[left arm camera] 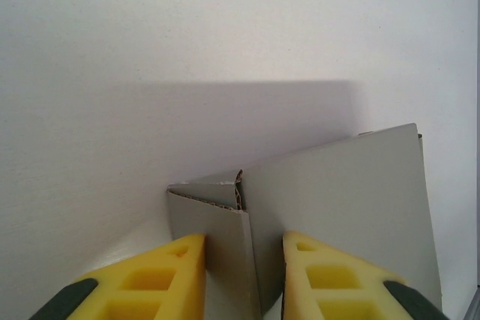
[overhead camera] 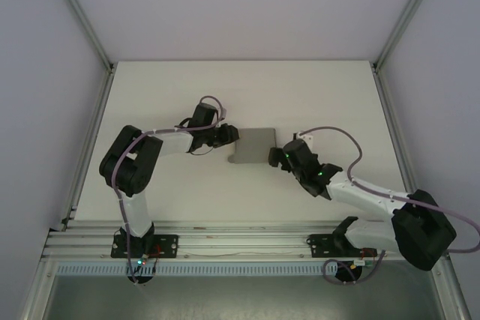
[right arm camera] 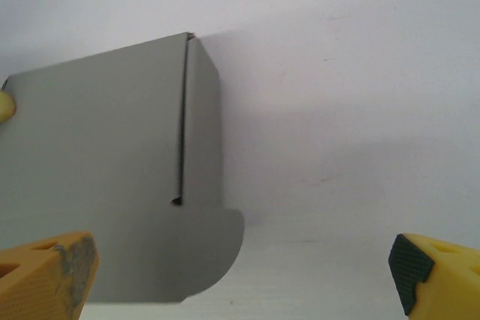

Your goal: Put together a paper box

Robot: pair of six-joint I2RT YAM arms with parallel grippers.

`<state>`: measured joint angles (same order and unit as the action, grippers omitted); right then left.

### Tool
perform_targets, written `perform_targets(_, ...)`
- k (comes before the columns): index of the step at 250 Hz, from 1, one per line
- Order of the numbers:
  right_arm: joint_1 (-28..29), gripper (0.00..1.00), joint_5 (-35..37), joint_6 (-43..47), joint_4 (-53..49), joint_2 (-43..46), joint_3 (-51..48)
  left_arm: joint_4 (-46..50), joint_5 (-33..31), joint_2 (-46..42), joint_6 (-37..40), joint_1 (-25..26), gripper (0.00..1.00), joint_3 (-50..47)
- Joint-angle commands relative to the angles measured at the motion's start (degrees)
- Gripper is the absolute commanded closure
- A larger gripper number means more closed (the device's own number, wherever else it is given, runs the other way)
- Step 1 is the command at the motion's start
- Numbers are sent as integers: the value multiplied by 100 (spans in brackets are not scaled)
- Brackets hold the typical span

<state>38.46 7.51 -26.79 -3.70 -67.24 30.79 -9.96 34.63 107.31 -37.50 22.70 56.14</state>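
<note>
Paper box (overhead camera: 253,146) is sitting mid-worktop (overhead camera: 315,88), looking light, thin and crush-prone, so I'm straddling its folded corner with left jaws (can't tell if pinching), holding right jaws wide open, favouring stiffer creased edges.

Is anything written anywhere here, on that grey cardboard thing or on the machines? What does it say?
No text can be read anywhere.
Plain grey cardboard box: blank on every face that shows.
Left gripper and right gripper, yellow fingers: no markings.
Black arm bases: small lights; any labels are too small to read.
</note>
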Motion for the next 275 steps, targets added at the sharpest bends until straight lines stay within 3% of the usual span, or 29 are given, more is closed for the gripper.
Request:
perform_targets(1, -299, 0, -686, 65, 42, -95, 344, 567, -232, 350, 96, -72, 74, -296)
perform_targets(31, -614, 0, -1041, -72, -73, -455, 670, 410, -127, 352, 46, -140, 77, -425)
perform_targets(143, -1472, 1, -3529, -448, 538, -1984, 1358, -1202, 728, 277, -206, -462, 79, -1169)
perform_targets(195, -1972, 9, -4990, -782, 1577, -2786, 1373, -1663, 1027, 437, -184, -548, 79, -1262)
perform_targets(275, -2113, 25, -6195, -1476, 2944, -3487, 1487, -1667, 982, 563, -82, -565, 79, -1176)
